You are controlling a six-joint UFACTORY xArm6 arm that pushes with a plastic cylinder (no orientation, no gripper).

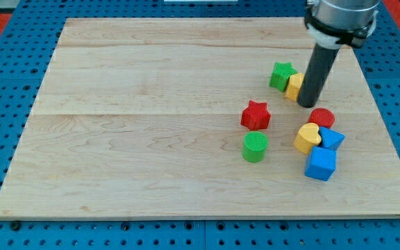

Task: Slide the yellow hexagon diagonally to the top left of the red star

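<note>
**Clerk:** Item one, your arm. The dark rod comes down from the view's top right, close to upright, leaning slightly. My tip point(305, 105) sits on the pale wooden board point(151, 139), up and to the right of the red star block point(255, 114). It is a bare rod end with nothing to spread or pinch.

**Operator:** And the task piece?

**Clerk:** Item two, the yellow hexagon block point(294, 87). It lies up and right of the red star, touching the rod's left side and half hidden by it, so you cannot read its facing or long axis.

**Operator:** The rest?

**Clerk:** All placed from the red star:
- green star block point(280, 75), upper right, just left of the hexagon
- green cylinder point(255, 147), directly below
- red cylinder point(321, 117), right
- yellow heart block point(307, 137), lower right
- blue triangular block point(332, 139), beside the heart
- blue cube point(321, 164), farther down
</note>
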